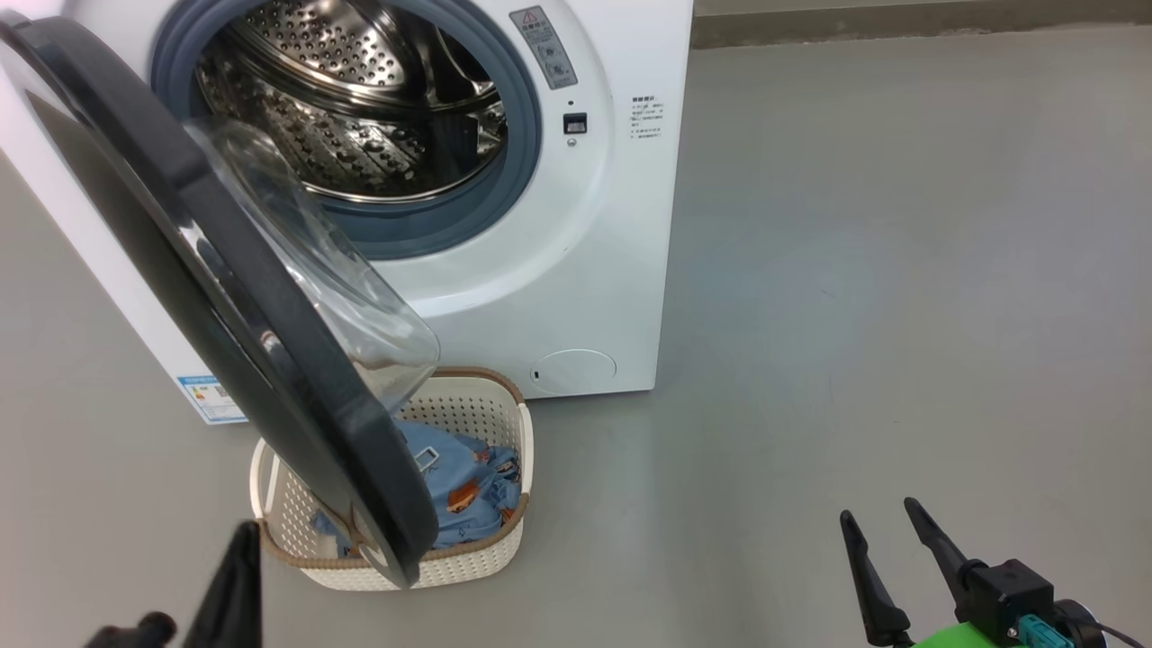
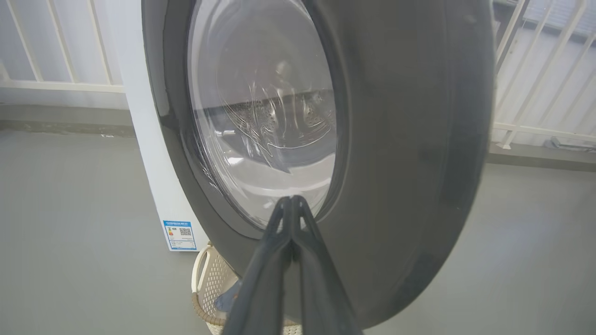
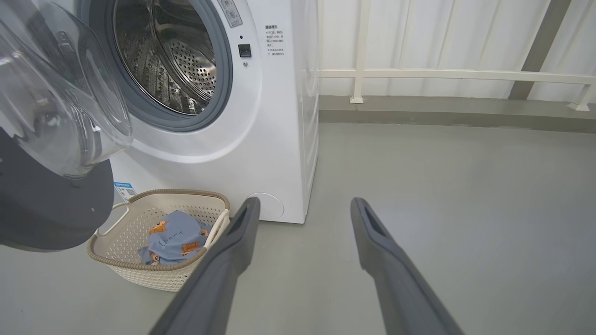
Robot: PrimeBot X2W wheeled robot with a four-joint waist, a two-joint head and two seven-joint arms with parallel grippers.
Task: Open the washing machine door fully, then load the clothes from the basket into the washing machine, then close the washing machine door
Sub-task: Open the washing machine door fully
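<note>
Head view looks down at washing machine (image 1: 576,270); wrist views low, sharing door (image 2: 396,186), basket (image 3: 153,274).

One washing machine (image 1: 594,270) with one door (image 1: 234,297) stands far left, one basket (image 1: 486,562) in front of it holds one heap of clothes (image 1: 468,490), pieces uncountable, and two grippers sit near: left gripper (image 1: 236,576) and right gripper (image 1: 877,511).

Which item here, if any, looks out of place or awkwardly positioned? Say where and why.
The washing machine door hangs partly open over the basket, hiding some clothes, so reaching them looks awkward; nothing looks spilled or damaged.
</note>
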